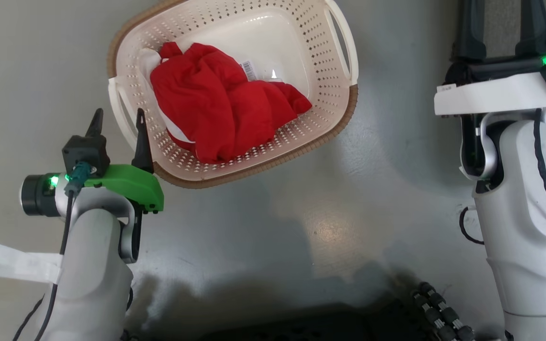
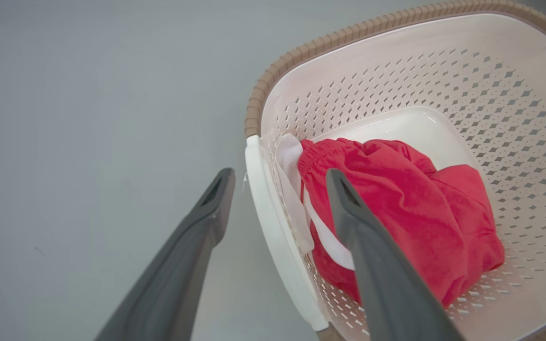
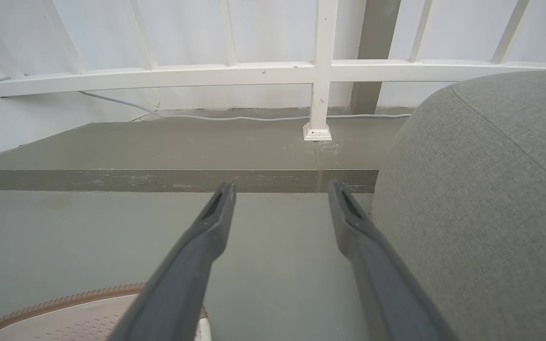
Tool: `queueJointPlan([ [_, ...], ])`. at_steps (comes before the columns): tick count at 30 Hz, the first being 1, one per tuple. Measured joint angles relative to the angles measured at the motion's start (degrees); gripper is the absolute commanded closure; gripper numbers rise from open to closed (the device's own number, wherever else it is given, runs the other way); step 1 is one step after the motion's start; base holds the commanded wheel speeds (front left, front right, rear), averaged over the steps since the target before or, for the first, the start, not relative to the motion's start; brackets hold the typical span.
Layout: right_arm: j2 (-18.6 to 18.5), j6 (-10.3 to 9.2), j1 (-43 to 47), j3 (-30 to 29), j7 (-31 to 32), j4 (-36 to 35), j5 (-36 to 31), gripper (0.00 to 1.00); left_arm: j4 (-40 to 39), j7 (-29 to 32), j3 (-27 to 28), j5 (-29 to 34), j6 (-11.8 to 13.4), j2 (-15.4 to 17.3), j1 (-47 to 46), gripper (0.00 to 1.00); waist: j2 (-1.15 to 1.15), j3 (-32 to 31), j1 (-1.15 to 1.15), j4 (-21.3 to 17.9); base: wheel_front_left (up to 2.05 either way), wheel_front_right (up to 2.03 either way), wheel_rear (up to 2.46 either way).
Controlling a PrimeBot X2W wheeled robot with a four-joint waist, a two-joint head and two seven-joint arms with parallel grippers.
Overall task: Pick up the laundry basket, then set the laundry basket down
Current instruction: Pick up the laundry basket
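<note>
Cream plastic with a brown rim, the laundry basket [image 1: 323, 106] sits on the grey floor [image 1: 396, 156] with a red garment [image 1: 225, 109] inside; I read its long axis handle to handle, slanting up-right in the head view; left gripper [image 2: 278, 175] fingers spread, straddling one white handle [image 2: 273, 227]; right gripper [image 3: 281, 187] fingers spread, empty, apart.
</note>
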Motion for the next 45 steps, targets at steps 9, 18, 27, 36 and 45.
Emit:
queueJointPlan([
  [9, 0.03, 0.0, -1.33, 0.14, 0.0, -1.01, 0.01, 0.0, 4.86, 0.0, 2.09, -1.49, 0.19, 0.16, -2.3, 0.0, 0.0, 2.16, 0.0, -1.39, 0.0, 0.0, 0.0],
  [18, 0.05, -0.02, -1.35, -0.4, 0.0, -1.24, 0.01, 0.0, 7.55, 0.0, 3.35, -1.92, 0.49, 0.32, -4.77, 0.0, 0.0, 3.6, -0.01, -2.24, 0.0, 0.0, 0.0],
  [27, 0.08, -0.02, -1.38, -0.34, 0.0, -1.29, 0.08, 0.0, 10.57, 0.0, 3.68, -1.99, 0.51, 0.19, -6.98, 0.64, 0.0, 3.99, -0.01, -2.42, 0.0, 0.0, 0.0],
  [36, 0.11, -0.07, -1.51, -0.32, 0.0, -1.32, 0.19, 0.0, 11.59, 0.0, 4.15, -1.94, 0.77, 0.32, -8.51, 1.0, 0.0, 4.05, -0.01, -2.68, 0.0, 0.0, 0.0],
  [45, 0.11, -0.08, -1.59, -0.13, 0.0, -1.32, 0.68, 0.0, 11.81, 0.0, 3.64, -0.88, 0.76, 0.71, -9.95, 1.0, 0.0, 3.87, -0.01, -2.96, 0.0, 0.0, 0.0],
])
